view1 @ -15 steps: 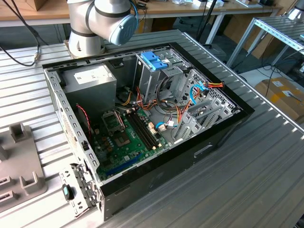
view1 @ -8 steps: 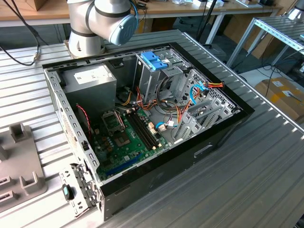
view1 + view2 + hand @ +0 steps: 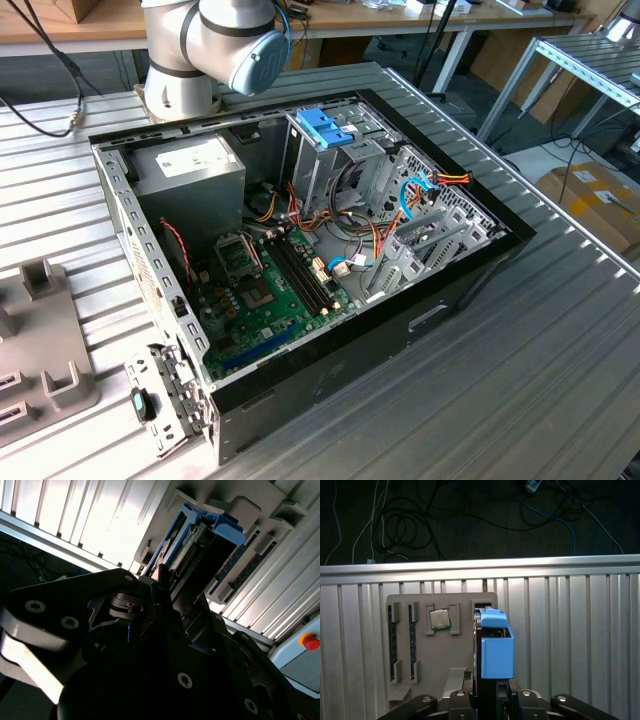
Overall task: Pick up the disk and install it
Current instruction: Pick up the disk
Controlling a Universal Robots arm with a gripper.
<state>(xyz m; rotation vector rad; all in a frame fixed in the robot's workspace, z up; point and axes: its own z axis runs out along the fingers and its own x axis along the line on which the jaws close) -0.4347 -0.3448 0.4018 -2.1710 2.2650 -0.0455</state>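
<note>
The step in hand looks to be the pick-up. The pincer (image 3: 490, 699) is at the disk (image 3: 496, 647), which is at the grey holder (image 3: 420, 655) on the ribbed table (image 3: 570, 630). In the first wrist view the disk's blue-railed body runs down into the pincer, so the pincer straddles it. Whether it is pressed onto the disk or spread just clear of it cannot be told. Nor does the second wrist view settle whether the disk (image 3: 202, 540) is seated in the holder or lifted out.

In the exterior view the grey holder (image 3: 40, 340) lies at about 8 o'clock from the open computer case (image 3: 420, 320), well apart. The metal cage (image 3: 320, 170) with its blue latch (image 3: 325, 128) stands near 12 o'clock inside the case.

On this showing, freeing the disk called for a firm hold on its flat sides and a straight pull along the slot, so the rails would not bind.
</note>
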